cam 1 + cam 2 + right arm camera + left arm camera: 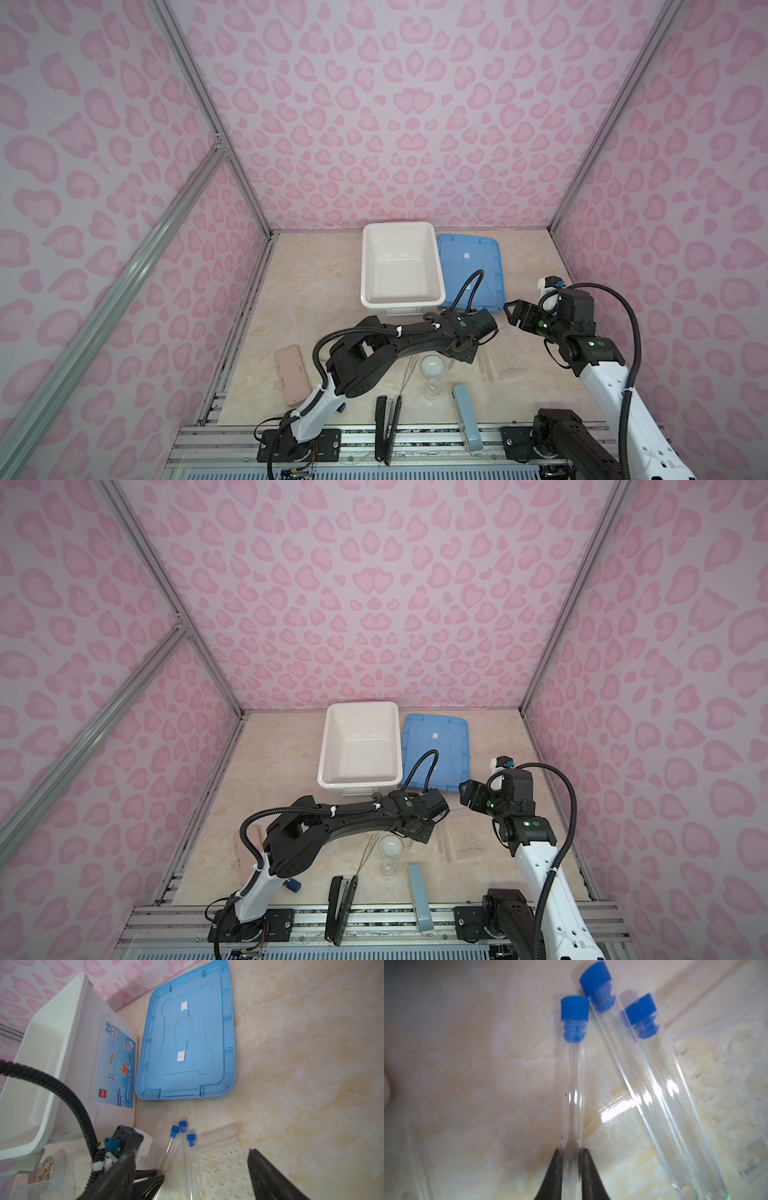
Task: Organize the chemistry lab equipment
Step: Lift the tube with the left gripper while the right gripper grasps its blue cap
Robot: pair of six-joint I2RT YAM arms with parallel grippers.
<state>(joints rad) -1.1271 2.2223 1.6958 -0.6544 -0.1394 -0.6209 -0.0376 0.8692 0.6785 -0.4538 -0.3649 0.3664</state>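
Three clear tubes with blue caps lie side by side on the marble table. In the left wrist view my left gripper [572, 1150] is shut on the lower part of one tube [574, 1084], a jaw pressing each side. The other two tubes [652, 1084] lie just beside it, against a clear dimpled rack [726, 1084]. In both top views the left gripper [461, 353] points down over them. My right gripper [192, 1150] hovers open above the tubes [184, 1147] and rack [224, 1163], holding nothing. A small white dish [432, 368] and a little clear beaker [432, 390] sit nearer the front.
A white bin [399, 270] and a blue lid [469, 270] lie at the back. A black stapler [388, 428], a pale-blue stapler [465, 415] and a pink case [291, 374] sit along the front. A tape roll [47, 1167] rests beside the bin.
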